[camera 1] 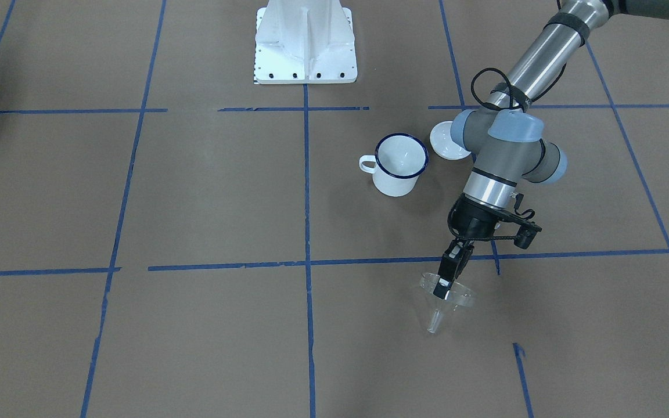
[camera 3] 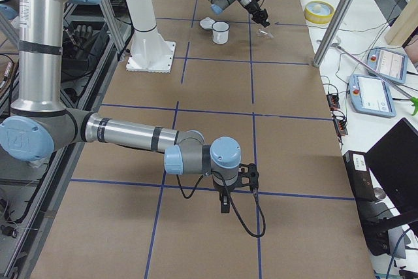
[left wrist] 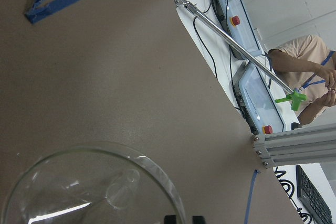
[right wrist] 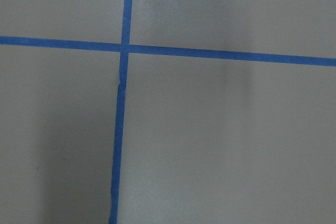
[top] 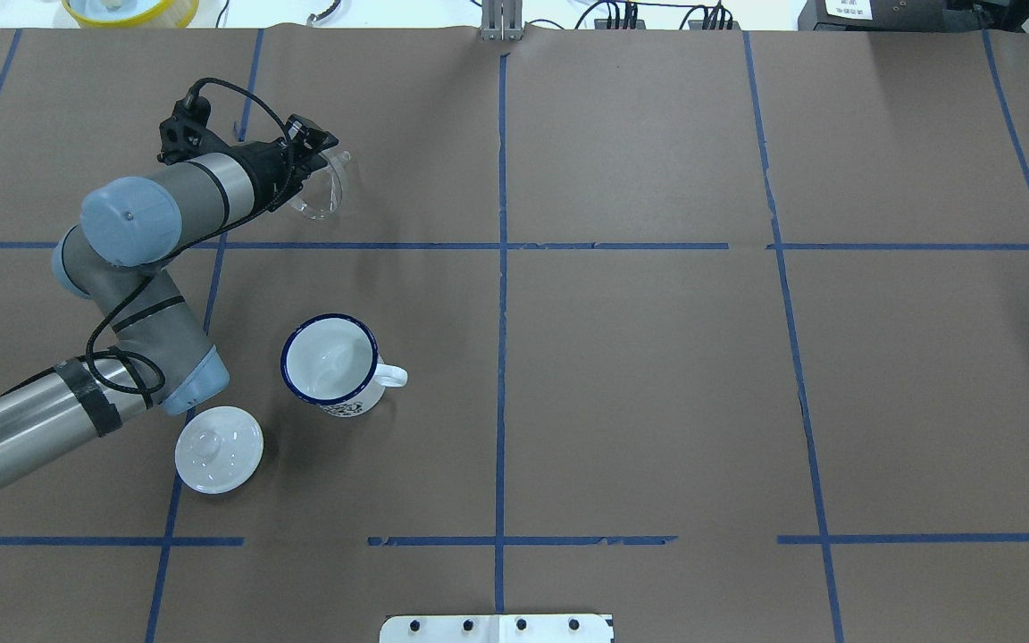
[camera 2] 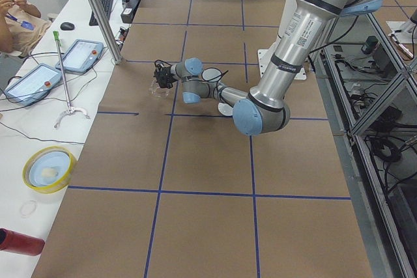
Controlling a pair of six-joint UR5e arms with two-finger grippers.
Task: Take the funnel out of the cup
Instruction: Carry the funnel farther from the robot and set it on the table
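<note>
The clear funnel (camera 1: 443,301) hangs tilted in my left gripper (camera 1: 444,283), which is opening at its rim, low over the brown table and well away from the cup. The funnel also shows in the overhead view (top: 322,189) and fills the lower left of the left wrist view (left wrist: 89,187). The white cup (camera 1: 400,165) with a dark blue rim stands upright and empty, also seen in the overhead view (top: 330,363). My right gripper (camera 3: 225,204) shows only in the exterior right view, so I cannot tell whether it is open or shut.
A white round knobbed lid (top: 219,448) lies on the table beside the cup, under my left arm's wrist. The white robot base (camera 1: 305,43) stands at the table's edge. Operators' tablets and a metal rod (left wrist: 236,38) lie beyond the far edge.
</note>
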